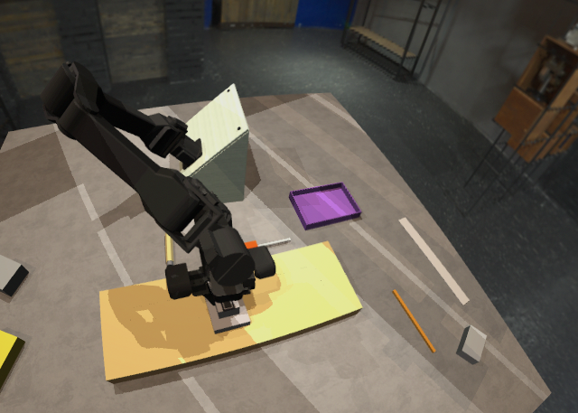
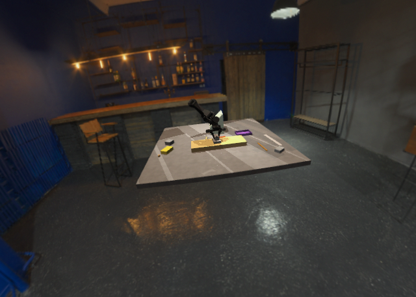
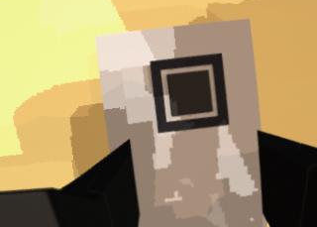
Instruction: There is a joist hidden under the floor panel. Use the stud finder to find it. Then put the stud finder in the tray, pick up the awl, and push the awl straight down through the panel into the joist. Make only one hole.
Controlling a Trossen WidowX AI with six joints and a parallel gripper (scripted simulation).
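My gripper is shut on the stud finder, a flat pinkish-grey block with a black-framed square window. The window is dark. The stud finder is at the front middle of the floor panel, on it or just above it. The panel is a long yellow-orange board. The awl, with a yellow handle, is behind the panel, left of the gripper; its tip is hidden. The purple tray is empty, behind the panel to the right. The joist is hidden.
An orange-handled tool with a pale shaft lies behind the panel, partly hidden by the arm. A pale green sloped block stands farther back. Right are an orange stick, pale strip and grey block. Left are yellow and grey blocks.
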